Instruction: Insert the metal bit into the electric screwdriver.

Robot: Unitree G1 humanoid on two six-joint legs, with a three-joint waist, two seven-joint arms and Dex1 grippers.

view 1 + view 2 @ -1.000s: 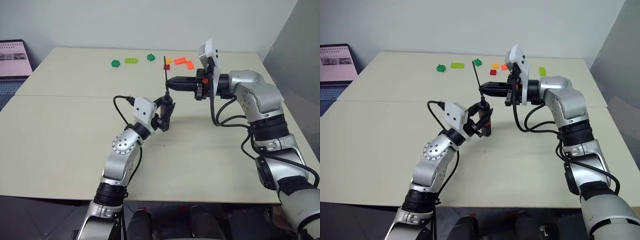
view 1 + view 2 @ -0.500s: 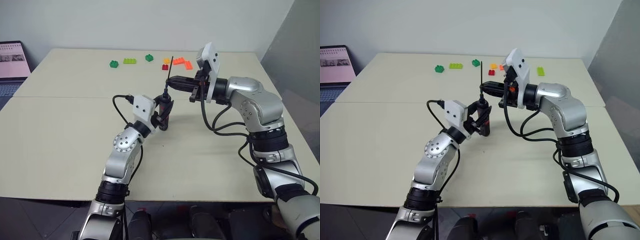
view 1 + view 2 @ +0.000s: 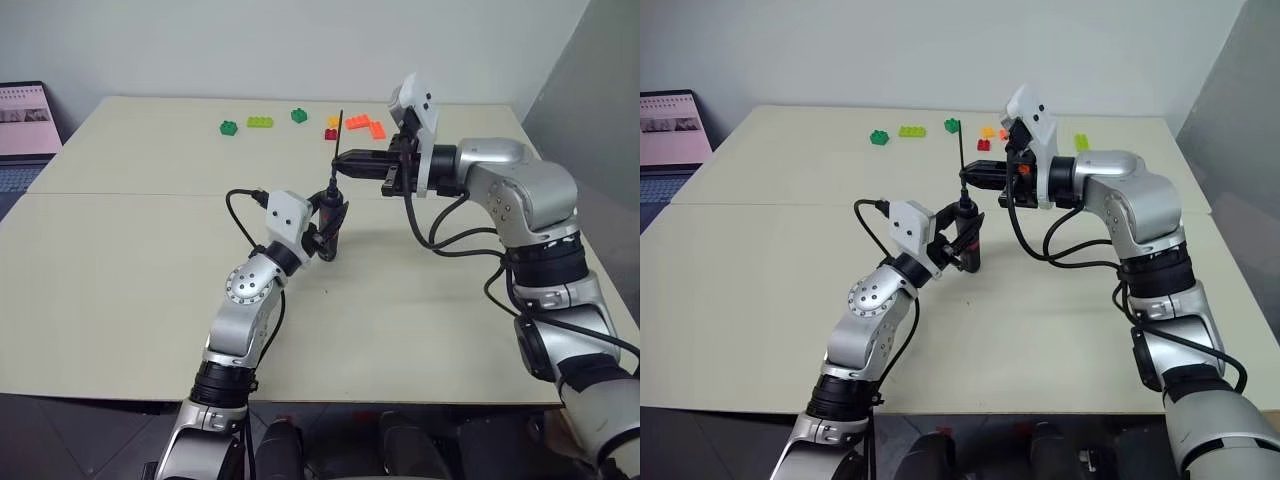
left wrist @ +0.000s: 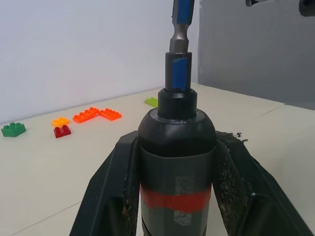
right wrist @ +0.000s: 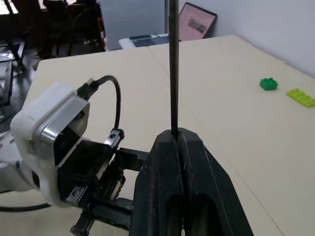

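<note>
The electric screwdriver (image 3: 331, 232) stands upright over the middle of the table, black with a red band (image 4: 176, 199). My left gripper (image 3: 330, 215) is shut on its body. The metal bit (image 3: 340, 135), a thin dark rod, rises almost straight up above it. Its lower shank (image 4: 180, 42) sits in the collar at the screwdriver's top. My right gripper (image 3: 340, 160) reaches in level from the right and is shut on the bit partway up. In the right wrist view the bit (image 5: 173, 73) stands up out of the closed fingertips.
Toy bricks lie along the table's far side: green (image 3: 229, 127), lime (image 3: 262, 122), green (image 3: 299, 115), red (image 3: 330, 133), orange (image 3: 367, 125) and a lime one (image 3: 1081, 142). A laptop (image 3: 25, 115) stands past the table's left edge.
My right wrist has turned, swinging the bit's top to the right so that it stands more nearly upright over the screwdriver. My left gripper and the screwdriver have kept still.
</note>
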